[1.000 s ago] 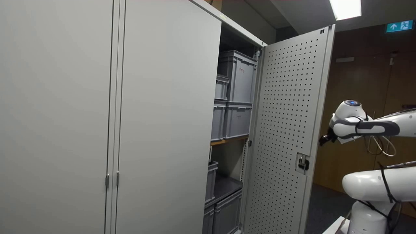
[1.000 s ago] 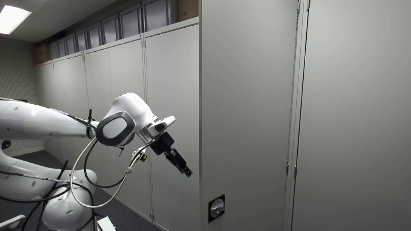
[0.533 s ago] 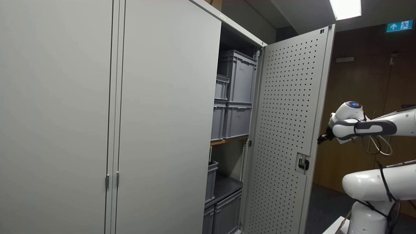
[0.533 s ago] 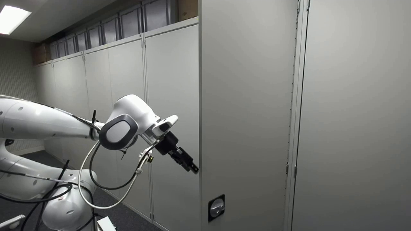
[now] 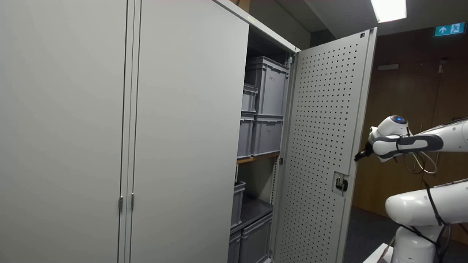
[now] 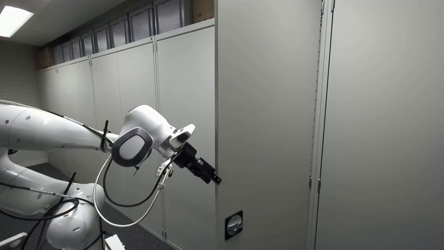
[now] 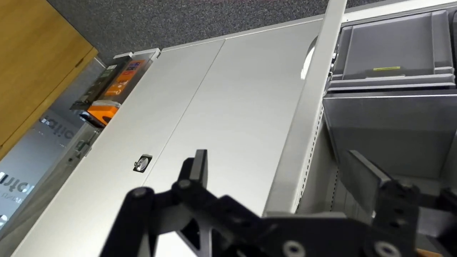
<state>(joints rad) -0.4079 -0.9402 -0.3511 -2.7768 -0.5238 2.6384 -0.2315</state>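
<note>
gaping wide, the gripper (image 7: 276,157) grips nothing: in the wrist view its fingers (image 7: 200,167) stand well apart, and the free edge (image 7: 305,132) of the open door (image 5: 321,120) shows between them with a gap on either side. within the last second the arm (image 6: 55,128) has brought it across to that edge; in an exterior view the fingertips hung clear of the door, and there they now overlap it. whether they touch it or merely pass in front, i cannot tell. the door has not shifted meanwhile: it stands upright, swung out from its cabinet (image 5: 274,34). so what has changed is reach alone, and the edge now looks lined up with the space between the fingers, though nothing shows the door taking any push or pull.

lower down, the outer face carries a round handle (image 6: 234,225), and the inner, perforated face a latch (image 5: 341,183). behind the door, grey bins (image 5: 268,137) are stacked inside the cabinet. farther out, closed cabinets (image 6: 184,86) run in a row with more bins (image 6: 140,26) on top, and a green exit sign (image 5: 449,29) glows.
</note>
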